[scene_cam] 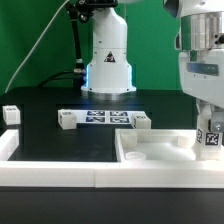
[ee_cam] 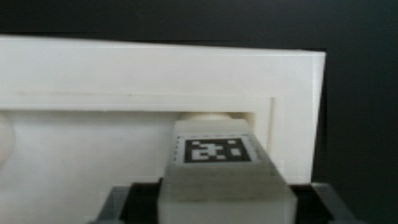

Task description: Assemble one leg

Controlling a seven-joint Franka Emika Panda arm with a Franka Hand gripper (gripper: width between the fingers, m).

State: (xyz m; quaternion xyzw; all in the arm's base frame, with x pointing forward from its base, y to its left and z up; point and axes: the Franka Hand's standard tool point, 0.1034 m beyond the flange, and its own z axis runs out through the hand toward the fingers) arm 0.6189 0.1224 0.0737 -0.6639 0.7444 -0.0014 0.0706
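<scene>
- Short white plastic rectangular leg [scene_cam: 211, 133] with black-and-white tags on at least two faces stands upright in the gripper [scene_cam: 210, 128], at the exterior view's right.
- Its lower end sits at or just above the corner of the large flat white rimmed tray-like tabletop [scene_cam: 150, 157]; contact unclear.
- Wrist view: leg [ee_cam: 217, 150] clamped between the dark fingers [ee_cam: 134, 200], tag facing the camera, tabletop [ee_cam: 160, 75] beyond.
- Progress, judged: leg picked and brought to the corner; whether it is seated and being screwed in yet is unclear.
- Other small white blocks [scene_cam: 11, 114] and the marker board [scene_cam: 103, 119] lie well apart.
</scene>
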